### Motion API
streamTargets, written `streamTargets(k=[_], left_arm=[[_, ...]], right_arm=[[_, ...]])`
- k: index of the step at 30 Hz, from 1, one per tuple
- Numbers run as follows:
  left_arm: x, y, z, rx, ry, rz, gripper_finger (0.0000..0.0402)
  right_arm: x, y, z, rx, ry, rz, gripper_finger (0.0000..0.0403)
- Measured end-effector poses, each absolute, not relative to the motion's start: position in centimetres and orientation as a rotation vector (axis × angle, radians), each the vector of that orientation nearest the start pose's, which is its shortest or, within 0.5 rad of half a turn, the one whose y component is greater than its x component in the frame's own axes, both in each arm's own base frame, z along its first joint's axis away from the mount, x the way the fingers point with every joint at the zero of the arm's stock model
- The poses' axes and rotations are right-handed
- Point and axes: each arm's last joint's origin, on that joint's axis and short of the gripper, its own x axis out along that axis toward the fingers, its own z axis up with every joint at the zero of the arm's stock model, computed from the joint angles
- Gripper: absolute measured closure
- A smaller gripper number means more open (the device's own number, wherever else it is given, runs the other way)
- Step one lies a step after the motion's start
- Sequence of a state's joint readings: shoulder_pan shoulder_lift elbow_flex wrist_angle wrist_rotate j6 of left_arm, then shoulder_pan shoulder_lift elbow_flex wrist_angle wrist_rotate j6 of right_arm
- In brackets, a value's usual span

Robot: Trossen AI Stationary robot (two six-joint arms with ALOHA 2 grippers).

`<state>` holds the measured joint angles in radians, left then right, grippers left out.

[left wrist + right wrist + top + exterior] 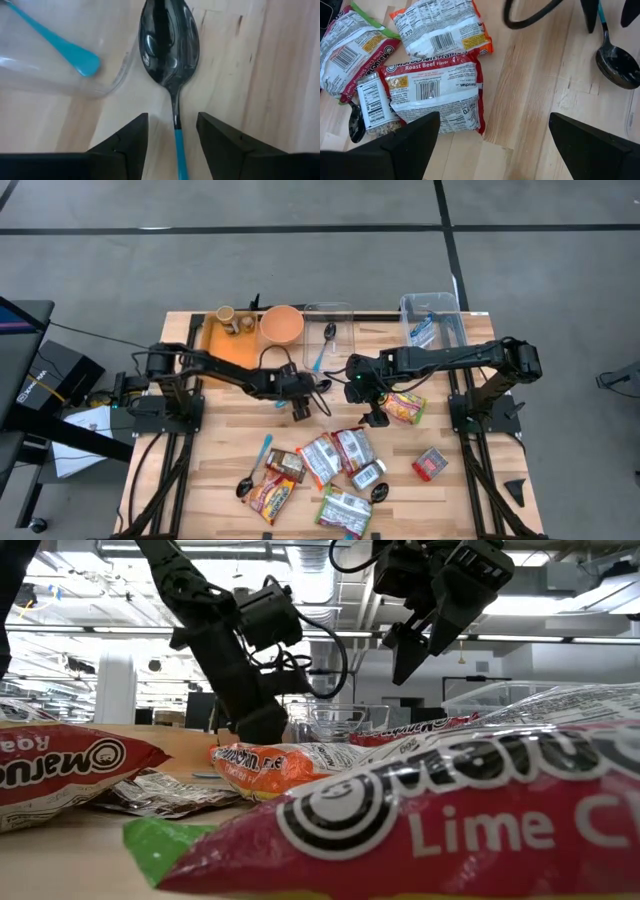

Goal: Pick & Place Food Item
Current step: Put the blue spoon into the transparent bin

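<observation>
High view: ramen packets [335, 455] are seen strewn on the slatted wooden table [450, 500], none lifted, so picking is judged not yet begun; the left gripper [300, 408] and right gripper [374, 416] hang mid-table. Low view: both arms are angled downward. Left wrist view: spread fingers are set astride the blue handle of a black spoon [169, 45], not clamped. Right wrist view: wide-open fingers are held above a red-and-white "Roast Beef" ramen packet [436, 93], nothing gripped.
</observation>
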<state>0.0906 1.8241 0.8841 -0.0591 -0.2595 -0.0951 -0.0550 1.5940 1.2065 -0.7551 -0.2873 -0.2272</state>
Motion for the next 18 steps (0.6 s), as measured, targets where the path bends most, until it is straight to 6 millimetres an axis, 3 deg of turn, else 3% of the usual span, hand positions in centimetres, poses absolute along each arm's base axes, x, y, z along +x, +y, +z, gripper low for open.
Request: streamTargets(k=[5, 11, 18], left_arm=[[31.8, 4.7, 10.7, -0.111, 0.972, 0.347, 0.0282], [31.3, 4.7, 10.1, -0.138, 0.978, 0.317, 0.0384], [31.4, 3.8, 10.3, -0.126, 0.968, 0.288, 0.0395]], right_arm=[[31.5, -0.9, 24.3, -0.007, 1.096, 0.332, 0.0033], [31.5, -0.9, 24.3, -0.007, 1.095, 0.332, 0.0033], [31.5, -0.9, 24.3, -0.005, 1.101, 0.332, 0.0033]])
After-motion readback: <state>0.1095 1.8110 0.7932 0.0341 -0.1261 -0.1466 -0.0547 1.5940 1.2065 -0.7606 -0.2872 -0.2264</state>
